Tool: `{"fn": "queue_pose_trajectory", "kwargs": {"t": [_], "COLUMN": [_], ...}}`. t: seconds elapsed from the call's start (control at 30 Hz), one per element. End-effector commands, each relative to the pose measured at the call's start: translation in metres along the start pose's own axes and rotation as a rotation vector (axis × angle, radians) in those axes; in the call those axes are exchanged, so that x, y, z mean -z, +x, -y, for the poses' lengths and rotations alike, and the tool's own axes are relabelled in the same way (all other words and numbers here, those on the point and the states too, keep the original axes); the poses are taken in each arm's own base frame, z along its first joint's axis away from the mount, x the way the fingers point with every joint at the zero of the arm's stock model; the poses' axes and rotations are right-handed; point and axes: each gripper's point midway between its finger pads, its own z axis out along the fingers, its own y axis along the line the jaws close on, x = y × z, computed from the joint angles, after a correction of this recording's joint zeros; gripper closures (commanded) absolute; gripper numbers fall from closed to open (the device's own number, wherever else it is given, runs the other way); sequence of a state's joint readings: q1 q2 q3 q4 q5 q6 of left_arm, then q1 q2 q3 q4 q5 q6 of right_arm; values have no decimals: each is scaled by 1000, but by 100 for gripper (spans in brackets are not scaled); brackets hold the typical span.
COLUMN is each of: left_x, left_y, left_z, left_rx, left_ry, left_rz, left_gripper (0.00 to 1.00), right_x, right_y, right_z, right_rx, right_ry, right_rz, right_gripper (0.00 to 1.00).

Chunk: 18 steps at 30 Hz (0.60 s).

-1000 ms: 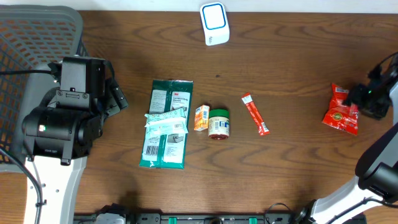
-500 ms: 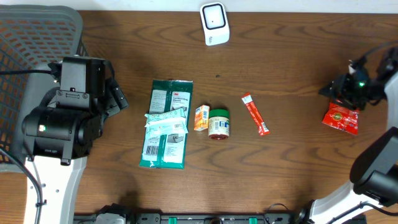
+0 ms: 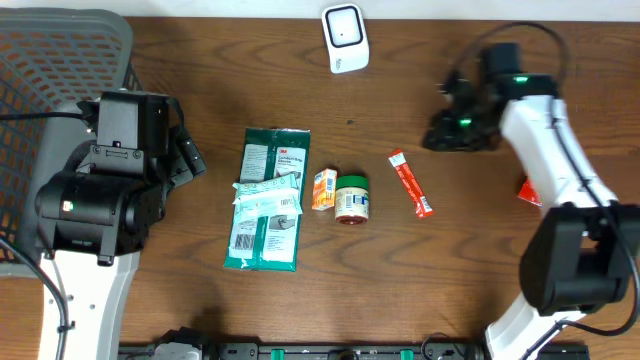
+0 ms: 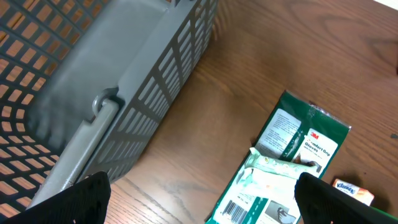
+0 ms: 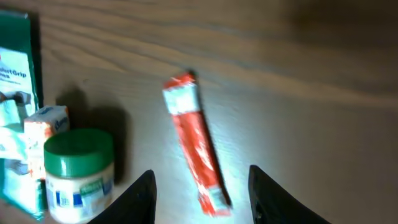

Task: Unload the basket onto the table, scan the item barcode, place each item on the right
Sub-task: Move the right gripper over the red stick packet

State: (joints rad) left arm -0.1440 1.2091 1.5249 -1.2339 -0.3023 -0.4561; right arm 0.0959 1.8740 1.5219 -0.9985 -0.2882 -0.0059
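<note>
The white barcode scanner (image 3: 345, 38) stands at the table's far edge. A red stick sachet (image 3: 411, 184) (image 5: 194, 146) lies flat right of centre. My right gripper (image 3: 437, 138) (image 5: 200, 199) hovers just above and behind it, open, the sachet's lower end showing on the table between its fingers. A green-lidded jar (image 3: 351, 197) (image 5: 78, 174), a small orange box (image 3: 324, 188) and a green 3M pack (image 3: 268, 200) (image 4: 283, 168) with a tissue pack on it lie mid-table. My left gripper (image 3: 188, 155) (image 4: 202, 202) is open at the left, holding nothing.
A grey mesh basket (image 3: 55, 70) (image 4: 93, 81) fills the far left corner. A red snack packet (image 3: 527, 190) lies near the right edge, mostly hidden by my right arm. Bare wood shows between the scanner and the items.
My right arm has swung left from the red snack packet at the right edge to above the red stick sachet. The packet stayed on the table. The left arm is unmoved.
</note>
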Motion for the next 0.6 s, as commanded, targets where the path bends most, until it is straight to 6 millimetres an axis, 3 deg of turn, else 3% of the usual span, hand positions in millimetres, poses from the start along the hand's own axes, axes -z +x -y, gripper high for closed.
{"fn": "queue_pose_trajectory", "kwargs": {"t": [0.0,0.1,0.2,0.33,0.57], "left_x": [1,1,1,1,1], "left_y": [-2,-2,-3,-3,-2], "left_z": [-5,-5,-5,-5,-5], "left_rx": [6,6,6,6,6], "left_ry": [-20,-20,-21,-21,-20], "left_rz": [11,11,12,12,11], "left_gripper": [5,5,5,5,5], "right_x": [-15,-29,-41,-54,-80], "right_y": [2,3,7,13,35], "right_z": [-21,-41,-48,-42,-23], "right_rx": [109,195,259,312,305], "right_ry": [93,142,221,352,373], "right_rz": [2,19,31,49,35], "right_gripper": [55,48,34,32,29]}}
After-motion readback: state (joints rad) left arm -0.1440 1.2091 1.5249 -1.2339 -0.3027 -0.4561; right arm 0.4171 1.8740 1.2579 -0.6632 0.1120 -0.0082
